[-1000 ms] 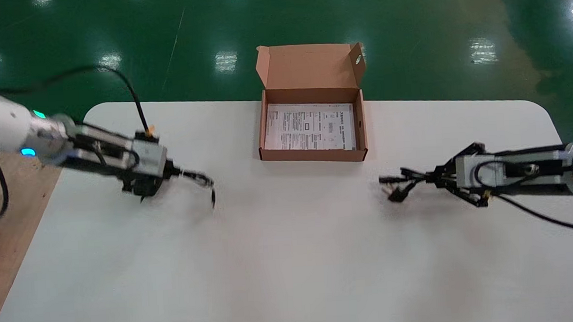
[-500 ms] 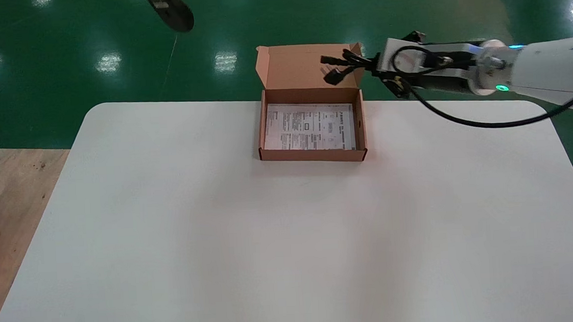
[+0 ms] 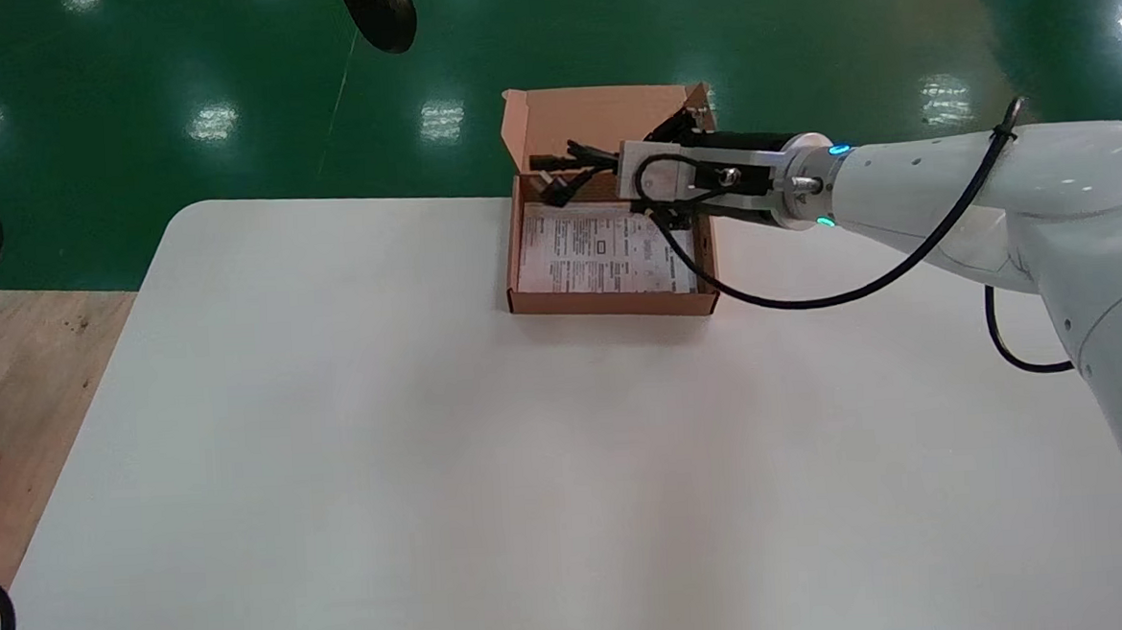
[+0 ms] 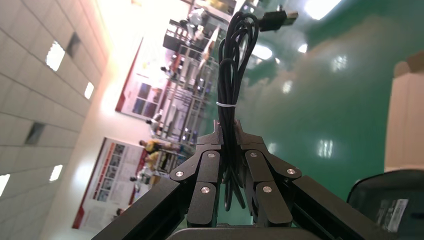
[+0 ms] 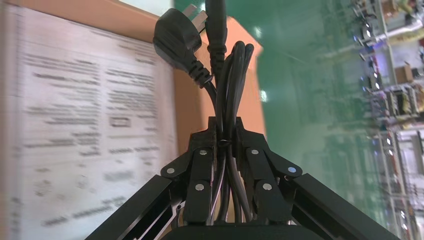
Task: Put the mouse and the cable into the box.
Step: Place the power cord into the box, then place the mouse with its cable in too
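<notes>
Green glossy floor (image 3: 127,88), then a white table (image 3: 531,470) with rounded corners.
Right arm (image 3: 977,188): white, reaching from the right across the box.
Box (image 3: 613,303): open brown cardboard at the table's far edge, lid upright, printed sheet (image 3: 606,250) lying flat inside.
Right gripper (image 5: 226,125): over the box's far side, fingers clamped on the bundled black cable (image 5: 231,65), plug (image 5: 177,37) foremost.
Left gripper (image 4: 227,127): outside the head view, pinching the tied mouse cord (image 4: 231,75).
Mouse (image 3: 377,13): black, aloft over the floor beyond the table, left of the box.
</notes>
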Controlling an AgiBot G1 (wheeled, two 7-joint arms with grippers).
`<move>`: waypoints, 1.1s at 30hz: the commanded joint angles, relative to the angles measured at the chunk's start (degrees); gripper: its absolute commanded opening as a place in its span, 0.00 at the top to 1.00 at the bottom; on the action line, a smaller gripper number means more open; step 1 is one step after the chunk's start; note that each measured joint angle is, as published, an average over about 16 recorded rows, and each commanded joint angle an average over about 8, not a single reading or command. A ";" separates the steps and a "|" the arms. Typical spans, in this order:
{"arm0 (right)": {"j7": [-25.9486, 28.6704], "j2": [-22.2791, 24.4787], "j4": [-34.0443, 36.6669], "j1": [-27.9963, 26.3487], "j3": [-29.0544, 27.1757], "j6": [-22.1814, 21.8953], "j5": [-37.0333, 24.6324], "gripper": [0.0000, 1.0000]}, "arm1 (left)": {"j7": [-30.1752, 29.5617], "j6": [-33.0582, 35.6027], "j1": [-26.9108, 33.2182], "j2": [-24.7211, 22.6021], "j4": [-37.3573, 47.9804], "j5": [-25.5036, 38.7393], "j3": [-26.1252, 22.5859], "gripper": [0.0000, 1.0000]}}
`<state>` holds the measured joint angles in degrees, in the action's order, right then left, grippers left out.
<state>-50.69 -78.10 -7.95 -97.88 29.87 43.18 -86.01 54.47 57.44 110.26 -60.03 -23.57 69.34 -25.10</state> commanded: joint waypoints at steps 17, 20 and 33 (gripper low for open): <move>2.40 -0.09 -3.50 2.67 5.74 0.99 3.01 0.00 | 0.92 0.62 2.42 -0.72 4.60 2.41 -1.59 1.00; 2.70 -0.07 -3.73 2.68 6.63 0.63 3.62 0.00 | 0.66 1.31 2.58 -1.19 5.65 2.90 -2.06 1.00; 0.05 4.11 1.35 -2.44 6.67 -10.38 6.09 0.00 | 1.82 -0.04 1.07 -12.10 15.27 3.43 -3.30 1.00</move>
<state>-50.56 -73.19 -7.06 -100.15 36.69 35.09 -80.08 56.21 56.57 110.82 -71.80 -9.41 72.41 -28.23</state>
